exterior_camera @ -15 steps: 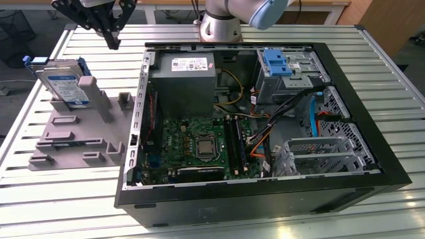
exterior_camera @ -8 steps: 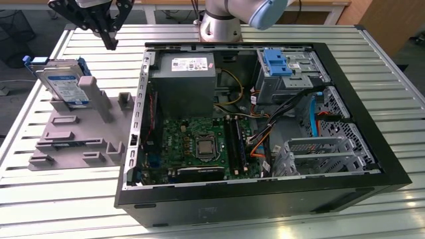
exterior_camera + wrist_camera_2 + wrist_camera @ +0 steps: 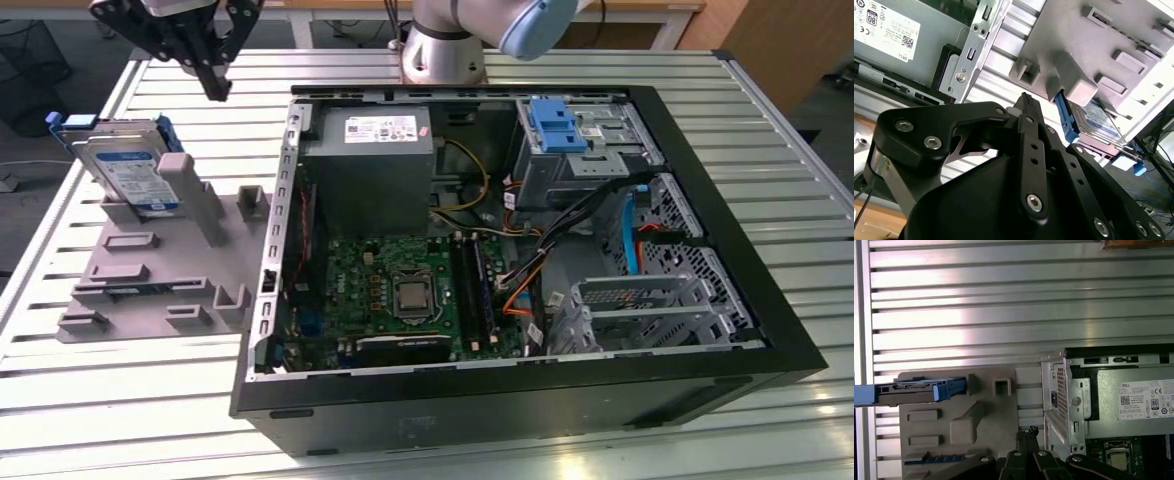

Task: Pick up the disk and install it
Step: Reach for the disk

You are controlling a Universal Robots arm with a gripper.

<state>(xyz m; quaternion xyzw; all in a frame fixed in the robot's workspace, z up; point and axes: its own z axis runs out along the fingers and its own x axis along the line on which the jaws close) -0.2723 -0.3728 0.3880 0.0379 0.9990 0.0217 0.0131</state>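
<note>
While the disk [image 3: 127, 175] stands on edge in the grey holding fixture [image 3: 147, 265] on the slatted aluminium table [image 3: 134, 400], the gripper [image 3: 218, 92] hangs high at 11 o'clock of the exterior view. Its black fingers are pressed together on nothing.

In that view the disk lies at about 7 o'clock from the gripper, near but apart. The open computer case [image 3: 534, 410] sits off at about 4 o'clock. The drive is propped among the fixture's posts with its label face showing and its blue carrier frame at the upper corners. Its upper edge runs roughly 9 to 3 o'clock.

In the first wrist view the disk [image 3: 909, 390] appears edge-on as a thin silver-and-blue bar, and the gripper [image 3: 1026, 432] sits between the fixture and the case's corner. I judge the pick-up not yet begun. The grasp turns on that thin edge off at 7 o'clock.
</note>
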